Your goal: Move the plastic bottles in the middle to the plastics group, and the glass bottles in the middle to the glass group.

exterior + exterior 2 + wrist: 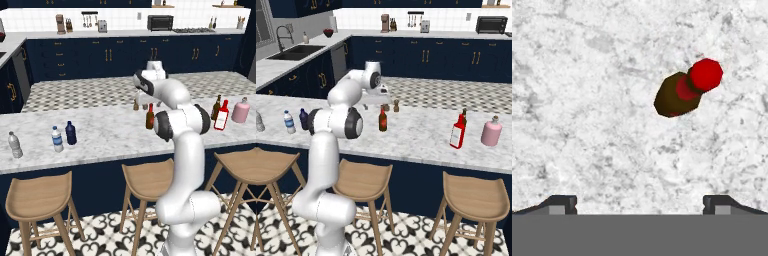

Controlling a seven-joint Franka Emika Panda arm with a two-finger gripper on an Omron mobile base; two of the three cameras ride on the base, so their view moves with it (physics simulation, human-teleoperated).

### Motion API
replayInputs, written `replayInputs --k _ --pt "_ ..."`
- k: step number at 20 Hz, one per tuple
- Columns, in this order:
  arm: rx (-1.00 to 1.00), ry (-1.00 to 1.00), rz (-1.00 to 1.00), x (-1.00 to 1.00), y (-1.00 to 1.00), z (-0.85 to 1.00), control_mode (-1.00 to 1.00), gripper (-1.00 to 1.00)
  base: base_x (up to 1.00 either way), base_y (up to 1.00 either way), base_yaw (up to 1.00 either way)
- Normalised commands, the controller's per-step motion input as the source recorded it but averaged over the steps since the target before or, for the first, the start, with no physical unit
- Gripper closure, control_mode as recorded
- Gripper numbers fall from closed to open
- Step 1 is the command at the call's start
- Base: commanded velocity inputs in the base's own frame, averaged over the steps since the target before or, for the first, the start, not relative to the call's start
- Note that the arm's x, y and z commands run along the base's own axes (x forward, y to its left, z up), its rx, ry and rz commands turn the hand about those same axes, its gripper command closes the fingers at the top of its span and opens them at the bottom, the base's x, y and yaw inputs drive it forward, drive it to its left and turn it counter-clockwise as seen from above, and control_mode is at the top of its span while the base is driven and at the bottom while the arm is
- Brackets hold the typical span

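Stools line the near side of the marble counter [110, 135], where sorting looks mostly done: the navy bottle [70, 133] stands beside the water bottles [57, 139], and the red bottle [221, 115] sits by the amber bottle [216, 107] and pink bottle [241, 110]. Left mid-counter is the brown bottle [684, 91], upright, below the spread, empty fingers [562, 204], off-centre toward the right tip. Farther back stand two tiny shakers [136, 104]
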Motion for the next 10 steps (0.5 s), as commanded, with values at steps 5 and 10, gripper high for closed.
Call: replayInputs --k 5,10 --pt "0.22 -0.08 -0.07 0.12 -0.03 -0.17 -1.00 -1.00 0.00 0.00 0.00" --pt "-0.05 0.00 -0.12 0.21 -0.08 -0.12 -1.00 -1.00 0.00 0.00 0.00"
